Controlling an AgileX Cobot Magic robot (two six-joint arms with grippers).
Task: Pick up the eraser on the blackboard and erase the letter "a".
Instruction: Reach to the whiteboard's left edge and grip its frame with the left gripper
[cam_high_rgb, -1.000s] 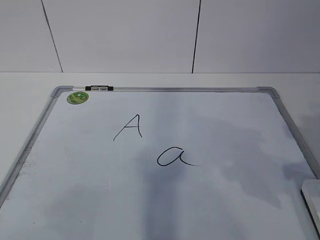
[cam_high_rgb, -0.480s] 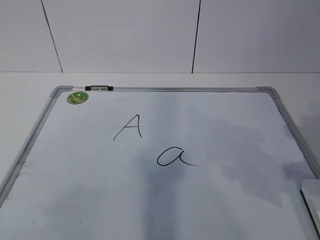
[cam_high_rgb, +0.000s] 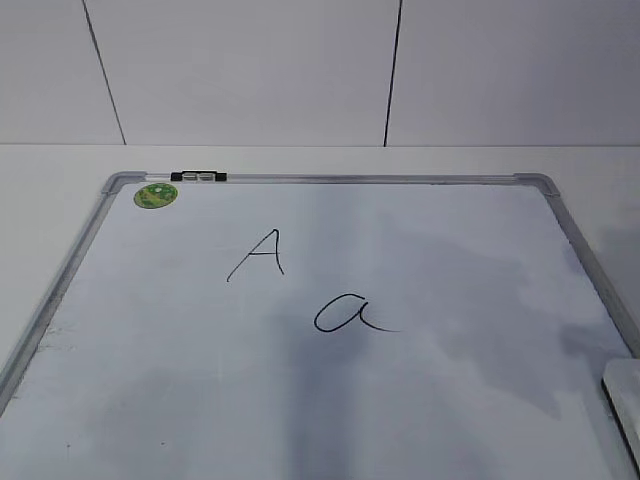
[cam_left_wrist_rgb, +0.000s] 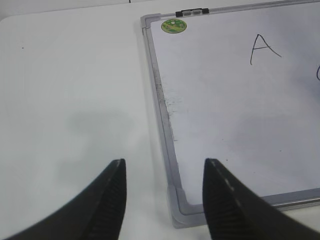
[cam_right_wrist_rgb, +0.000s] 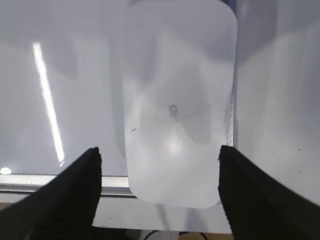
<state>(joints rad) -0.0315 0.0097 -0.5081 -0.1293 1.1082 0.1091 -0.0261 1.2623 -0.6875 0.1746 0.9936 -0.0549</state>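
The blackboard (cam_high_rgb: 150, 380) is a white dry-erase board with a silver frame, lying flat on the table. The cursive letter "a" (cam_high_rgb: 350, 313) is near its middle, below a capital "A" (cam_high_rgb: 258, 255). The eraser (cam_high_rgb: 625, 395) shows as a white block at the board's right edge. In the right wrist view the eraser (cam_right_wrist_rgb: 177, 100) lies below my right gripper (cam_right_wrist_rgb: 159, 155), which is open with a finger on each side of the eraser's near end. My left gripper (cam_left_wrist_rgb: 165, 170) is open and empty above the board's near left corner (cam_left_wrist_rgb: 182, 207). Neither gripper shows in the exterior view.
A round green sticker (cam_high_rgb: 156, 195) and a black clip (cam_high_rgb: 198, 177) sit at the board's far left corner. White table (cam_left_wrist_rgb: 75, 100) lies left of the board. A white panelled wall (cam_high_rgb: 300, 70) stands behind. The table's front edge (cam_right_wrist_rgb: 150, 220) is under the right gripper.
The shadows on the board's right side have shifted slightly. The letters and board have not moved.
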